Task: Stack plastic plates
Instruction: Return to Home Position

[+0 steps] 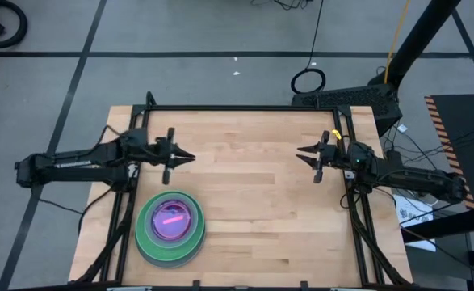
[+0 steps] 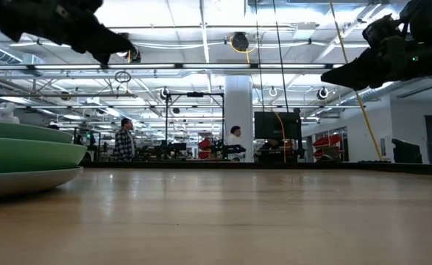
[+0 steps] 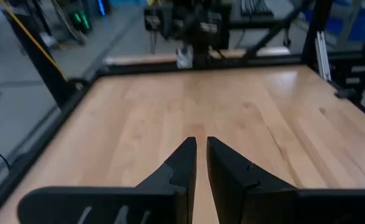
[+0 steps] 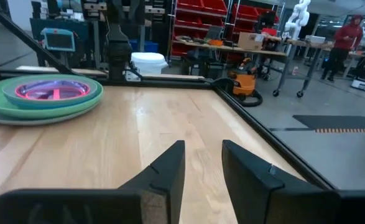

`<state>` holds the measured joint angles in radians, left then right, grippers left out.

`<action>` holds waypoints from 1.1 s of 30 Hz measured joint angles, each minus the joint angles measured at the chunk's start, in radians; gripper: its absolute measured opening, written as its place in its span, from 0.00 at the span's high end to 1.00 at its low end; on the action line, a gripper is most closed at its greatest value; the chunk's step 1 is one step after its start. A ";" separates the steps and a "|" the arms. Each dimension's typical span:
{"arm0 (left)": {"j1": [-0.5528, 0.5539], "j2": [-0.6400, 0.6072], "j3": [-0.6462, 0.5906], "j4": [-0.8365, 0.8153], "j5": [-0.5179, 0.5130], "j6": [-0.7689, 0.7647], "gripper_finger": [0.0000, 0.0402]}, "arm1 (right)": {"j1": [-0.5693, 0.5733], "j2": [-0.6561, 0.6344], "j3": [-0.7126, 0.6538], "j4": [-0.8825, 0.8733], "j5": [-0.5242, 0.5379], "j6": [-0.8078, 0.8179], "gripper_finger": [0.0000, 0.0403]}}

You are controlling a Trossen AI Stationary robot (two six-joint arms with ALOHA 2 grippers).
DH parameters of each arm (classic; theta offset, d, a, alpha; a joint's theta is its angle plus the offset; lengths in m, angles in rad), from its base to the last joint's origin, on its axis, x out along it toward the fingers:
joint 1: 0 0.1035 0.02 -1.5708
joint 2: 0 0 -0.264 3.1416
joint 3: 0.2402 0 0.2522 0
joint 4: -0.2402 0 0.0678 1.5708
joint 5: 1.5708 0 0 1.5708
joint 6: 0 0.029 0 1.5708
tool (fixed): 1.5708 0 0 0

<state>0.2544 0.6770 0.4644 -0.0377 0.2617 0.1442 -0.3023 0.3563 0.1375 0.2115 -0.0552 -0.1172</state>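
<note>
While both arms hang over the table (image 1: pixel 253 210), high view: left gripper (image 1: pixel 184 158) at 9 o'clock, right gripper (image 1: pixel 305 151) at 3 o'clock, well apart, tips facing each other. Plates (image 1: pixel 169 222) sit in one pile at 7 o'clock, pink on top, green rim outermost. Low view: pile at the 9 o'clock edge, resting on the wood, both grippers high above it. Left wrist view: fingers (image 3: pixel 185 158) almost pressed together, thin slit, nothing held. Right wrist view: fingers (image 4: pixel 170 165) slightly spread, empty; pile across the table.
</note>
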 joint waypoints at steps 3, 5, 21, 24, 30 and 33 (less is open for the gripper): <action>0.020 -0.099 -0.070 0.039 0.000 -0.011 0.88 | 0.000 -0.030 -0.016 -0.014 0.003 -0.016 0.75; 0.035 -0.157 -0.115 0.076 0.000 -0.026 0.88 | 0.000 -0.048 -0.042 -0.007 0.004 -0.017 0.75; 0.113 -0.380 -0.409 0.303 0.002 -0.150 0.88 | -0.037 -0.125 -0.119 -0.015 -0.039 0.003 0.75; 0.113 -0.392 -0.455 0.340 0.017 -0.167 0.88 | -0.037 -0.125 -0.119 -0.051 -0.104 0.008 0.75; 0.113 -0.391 -0.455 0.288 0.040 -0.155 0.88 | -0.037 -0.124 -0.120 -0.082 -0.120 -0.002 0.75; 0.113 -0.390 -0.455 0.209 -0.107 -0.226 0.88 | -0.037 -0.121 -0.121 -0.097 -0.067 0.030 0.75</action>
<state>0.3672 0.2871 0.0092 0.1718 0.1546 -0.0822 -0.3393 0.2349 0.0166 0.1147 -0.1223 -0.0870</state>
